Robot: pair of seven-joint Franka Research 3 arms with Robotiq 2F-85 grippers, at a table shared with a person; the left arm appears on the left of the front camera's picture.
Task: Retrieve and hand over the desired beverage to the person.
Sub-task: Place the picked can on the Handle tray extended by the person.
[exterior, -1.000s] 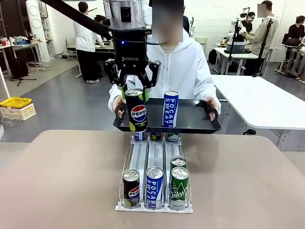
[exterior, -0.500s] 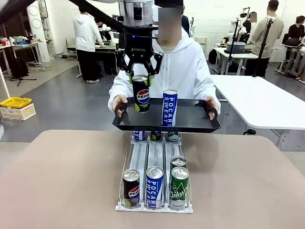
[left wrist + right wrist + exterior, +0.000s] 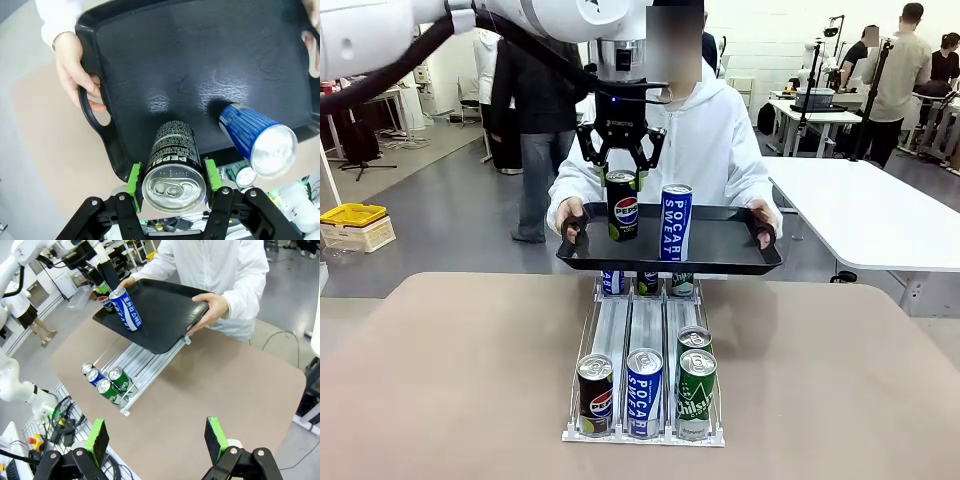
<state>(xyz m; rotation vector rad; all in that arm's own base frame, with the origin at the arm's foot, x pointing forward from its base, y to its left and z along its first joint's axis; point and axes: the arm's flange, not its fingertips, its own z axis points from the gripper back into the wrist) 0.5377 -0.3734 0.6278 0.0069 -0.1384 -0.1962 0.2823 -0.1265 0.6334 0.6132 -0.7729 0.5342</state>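
The left gripper has carried the Pepsi can farther over the black tray and lower than a second ago; its base still hangs a little above the tray floor, beside the blue can. Its jaws remain clamped on the can. The person holds the tray by both handles. Release appears imminent. The right gripper stands open over the table, empty.

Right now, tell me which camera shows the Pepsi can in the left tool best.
Left wrist view: the Pepsi can sits close, between the green pads. Front view shows it smaller, upright over the tray. Right wrist view shows it far off, partly hidden.
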